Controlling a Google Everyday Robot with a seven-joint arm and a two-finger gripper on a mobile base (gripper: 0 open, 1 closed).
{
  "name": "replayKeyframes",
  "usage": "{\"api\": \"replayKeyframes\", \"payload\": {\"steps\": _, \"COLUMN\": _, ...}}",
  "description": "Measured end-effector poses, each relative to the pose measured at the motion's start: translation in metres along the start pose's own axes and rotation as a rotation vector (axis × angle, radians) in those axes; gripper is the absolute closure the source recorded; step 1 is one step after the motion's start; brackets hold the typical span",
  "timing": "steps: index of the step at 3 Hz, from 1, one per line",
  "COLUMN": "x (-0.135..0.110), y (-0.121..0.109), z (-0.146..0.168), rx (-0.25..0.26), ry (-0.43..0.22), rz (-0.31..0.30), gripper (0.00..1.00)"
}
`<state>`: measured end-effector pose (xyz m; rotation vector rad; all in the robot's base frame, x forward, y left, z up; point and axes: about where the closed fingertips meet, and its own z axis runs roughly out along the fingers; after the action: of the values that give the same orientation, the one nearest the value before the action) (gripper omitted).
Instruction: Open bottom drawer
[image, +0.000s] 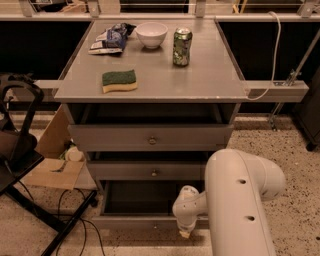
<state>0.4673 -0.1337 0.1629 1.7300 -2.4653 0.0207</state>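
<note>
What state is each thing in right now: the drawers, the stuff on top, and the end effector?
Flat grey bottom drawer: pulled open, tray showing.
Grey middle drawer: looks partly out.
Wide grey top drawer: looks partly out.
Green metal can: upright.
White round bowl: right side up.
Green-and-yellow sponge: flat, green side up.
Blue crumpled snack bag: lying flat.
White end effector: low, at the bottom drawer's front.

Bottom drawer (135, 222) pulled out, grey tray exposed; end effector (185, 231) at its front edge.
</note>
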Motion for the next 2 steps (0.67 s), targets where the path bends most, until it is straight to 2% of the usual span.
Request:
{"api": "replayKeyframes", "payload": {"steps": 1, "x": -0.0008, "y": -0.0041, "z": -0.0003, "rx": 0.000, "ry": 0.000, "rz": 0.000, "gripper": 0.78}}
{"api": "replayKeyframes", "payload": {"steps": 2, "x": -0.0033, "y": 0.0012, "z": -0.0074, "rx": -0.016, "ry": 0.011, "rz": 0.015, "gripper": 0.99}}
